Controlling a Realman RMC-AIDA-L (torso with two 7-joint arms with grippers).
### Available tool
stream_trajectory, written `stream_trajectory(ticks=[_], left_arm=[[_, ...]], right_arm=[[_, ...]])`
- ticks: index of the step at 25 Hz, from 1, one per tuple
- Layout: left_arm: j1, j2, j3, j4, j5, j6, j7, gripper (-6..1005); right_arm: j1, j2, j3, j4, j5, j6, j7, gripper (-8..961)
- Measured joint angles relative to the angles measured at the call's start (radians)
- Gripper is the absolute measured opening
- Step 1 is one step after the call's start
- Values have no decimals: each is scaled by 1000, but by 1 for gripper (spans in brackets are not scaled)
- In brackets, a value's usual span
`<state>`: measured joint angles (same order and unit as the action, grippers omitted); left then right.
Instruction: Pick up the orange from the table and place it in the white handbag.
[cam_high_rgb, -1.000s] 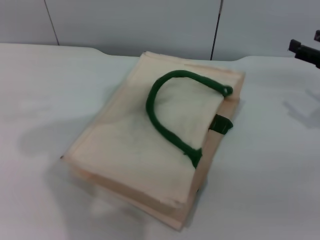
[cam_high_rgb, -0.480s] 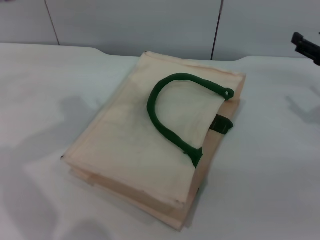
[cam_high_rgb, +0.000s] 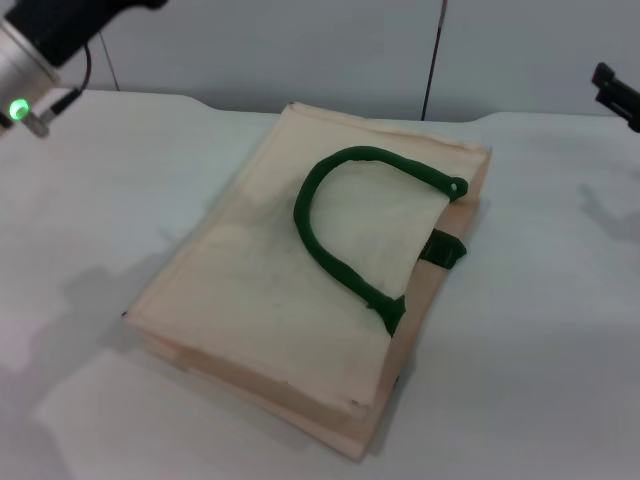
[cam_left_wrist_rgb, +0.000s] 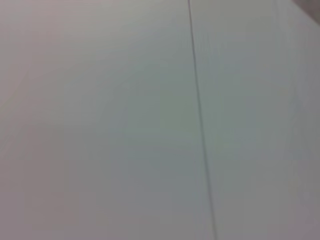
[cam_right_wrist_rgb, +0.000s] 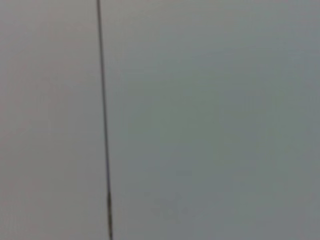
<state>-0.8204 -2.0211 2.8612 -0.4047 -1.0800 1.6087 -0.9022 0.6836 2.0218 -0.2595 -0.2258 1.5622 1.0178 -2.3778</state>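
From the head, the white handbag (cam_high_rgb: 310, 290) lay flat, green handle (cam_high_rgb: 345, 235) up, no orange visible, perhaps inside; both wrist views showed only blank wall, so neither gripper's jaws could be told, nor any sound move.

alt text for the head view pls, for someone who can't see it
A cream handbag with a green handle lies flat on a white table. Part of the left arm shows at the far left corner, the right gripper at the right edge; no orange is visible.

Black-and-silver left arm (cam_high_rgb: 45, 45) with green indicator light (cam_high_rgb: 17, 108); black right claw (cam_high_rgb: 617, 92).
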Motion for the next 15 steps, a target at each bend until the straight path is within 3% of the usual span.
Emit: stream_trajectory(ticks=[10, 15], left_arm=[[82, -11, -61, 378, -311, -167, 369, 871], [93, -12, -76, 452, -371, -175, 460, 870]], right_arm=[[-18, 10, 91, 215, 450, 78, -352, 894], [-14, 10, 103, 229, 486, 92, -365, 894]])
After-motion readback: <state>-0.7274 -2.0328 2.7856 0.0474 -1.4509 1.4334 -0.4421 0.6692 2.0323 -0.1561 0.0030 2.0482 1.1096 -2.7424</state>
